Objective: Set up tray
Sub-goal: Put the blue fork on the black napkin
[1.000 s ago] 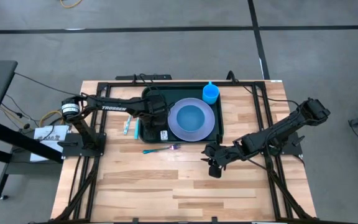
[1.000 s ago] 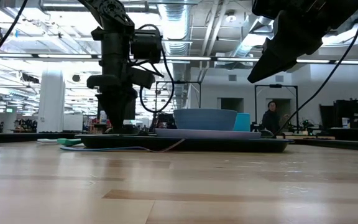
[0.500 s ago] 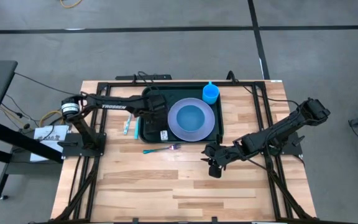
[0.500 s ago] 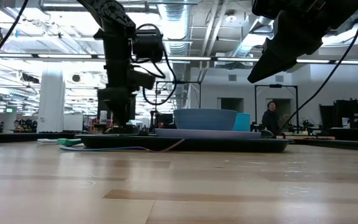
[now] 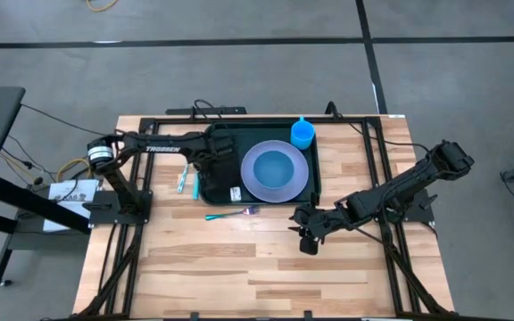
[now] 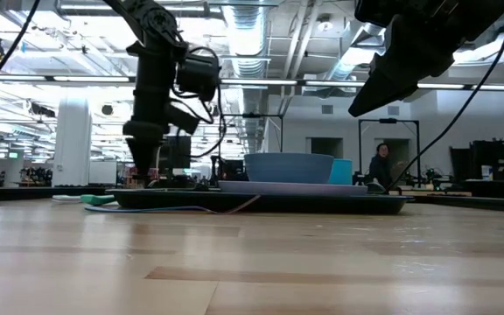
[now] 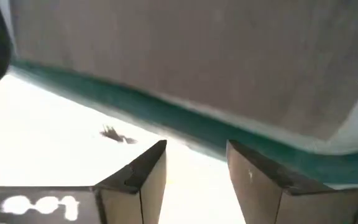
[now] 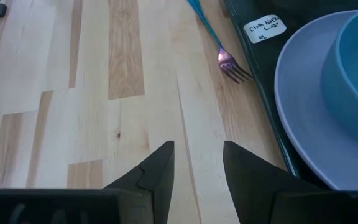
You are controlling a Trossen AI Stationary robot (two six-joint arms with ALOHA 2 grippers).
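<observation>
The dark tray [image 5: 214,198] lies flat on the wooden table and shows edge-on in the low view [image 6: 322,204]. On it rests a lavender plate [image 5: 300,185] with a blue bowl [image 5: 275,167] inside, and a blue cup [image 5: 302,134] stands at its far right corner. A teal fork with purple tines [image 5: 230,214] [image 8: 219,50] lies on the table just off the tray's near edge. My left gripper [image 5: 211,168] [image 7: 194,155] hangs open over the tray's left rim [image 7: 166,115]. My right gripper [image 5: 303,239] [image 8: 197,155] hovers open above bare wood, right of the fork.
A small teal and white item [image 5: 183,181] lies on the table left of the tray. A white label [image 5: 236,193] [image 8: 265,28] sits on the tray's near left part. Black frame rails run along the table's edges. Bare wood spreads over the near half of the table [image 5: 239,276].
My left gripper has drawn back toward the table's left edge, from over the tray's left part to its left rim, and has tipped so that its fingers slant. The right arm, tray, plate, bowl, cup and fork have stayed where they were.
</observation>
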